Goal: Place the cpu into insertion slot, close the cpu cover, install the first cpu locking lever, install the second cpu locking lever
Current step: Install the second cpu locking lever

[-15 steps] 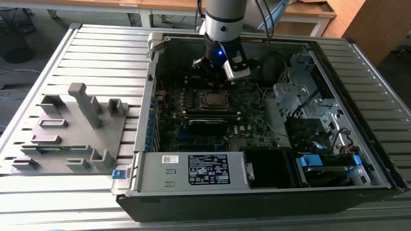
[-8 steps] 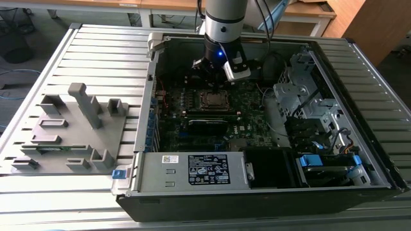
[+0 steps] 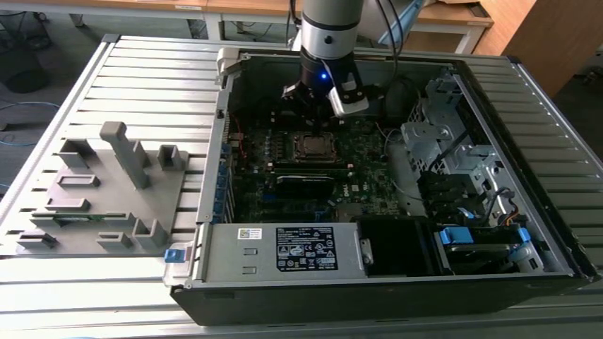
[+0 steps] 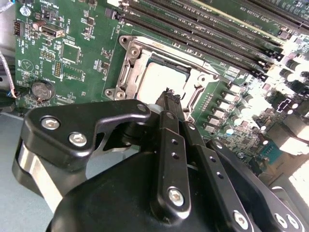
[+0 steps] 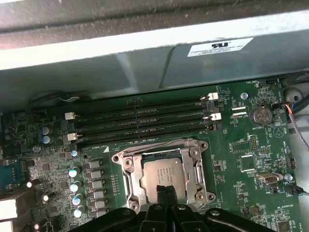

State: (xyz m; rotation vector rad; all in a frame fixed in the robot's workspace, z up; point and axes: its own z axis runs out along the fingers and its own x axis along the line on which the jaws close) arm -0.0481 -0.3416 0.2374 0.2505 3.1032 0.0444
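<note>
- While the black gripper (image 4: 170, 104) hangs just above the socket, its fingers (image 5: 164, 198) are pressed together, holding nothing.
- Risk, as I judge it: the tips sit close over the chip, so a skewed descent could scrape it or catch the frame.
- The flat square brownish-grey cpu (image 5: 165, 172) lies level in the silver-rimmed square insertion slot (image 5: 126, 166), mid-motherboard, near the long black memory slots (image 5: 140, 121).
- The thin silvery cpu cover (image 5: 195, 164) seems to frame it; latched or not, I can't tell.

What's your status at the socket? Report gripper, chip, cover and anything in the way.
Gripper shut, empty, tips over the cpu. Cpu seated in the insertion slot. Cpu cover down around it. Nothing in the way.
</note>
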